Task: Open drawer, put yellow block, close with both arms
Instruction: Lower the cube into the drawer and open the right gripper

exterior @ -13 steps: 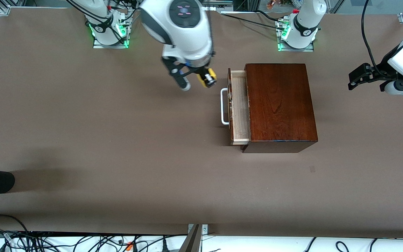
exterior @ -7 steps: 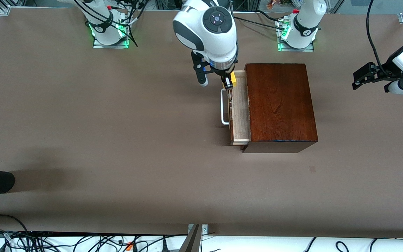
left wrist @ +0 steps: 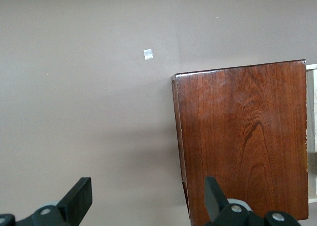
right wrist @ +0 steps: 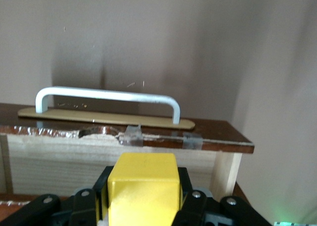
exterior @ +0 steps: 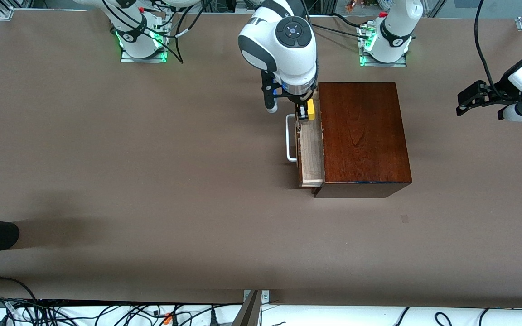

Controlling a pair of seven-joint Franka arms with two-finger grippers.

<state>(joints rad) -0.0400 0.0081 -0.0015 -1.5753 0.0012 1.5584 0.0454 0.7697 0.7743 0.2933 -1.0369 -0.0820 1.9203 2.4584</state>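
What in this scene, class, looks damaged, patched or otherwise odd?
The drawer: its front's top edge is chipped, with a gouged notch and clear tape patches beneath the white handle. Otherwise nothing stands out; the right hand holds the yellow block over the open drawer.

You have only a narrow slot of open drawer (exterior: pixel 311 154) between its handle (exterior: pixel 290 138) and the mahogany box (exterior: pixel 363 136). The right pincer (exterior: pixel 307 110) with the yellow block (exterior: pixel 311 109) fills the end toward the bases; surrounding desk (exterior: pixel 152 181) lies open.
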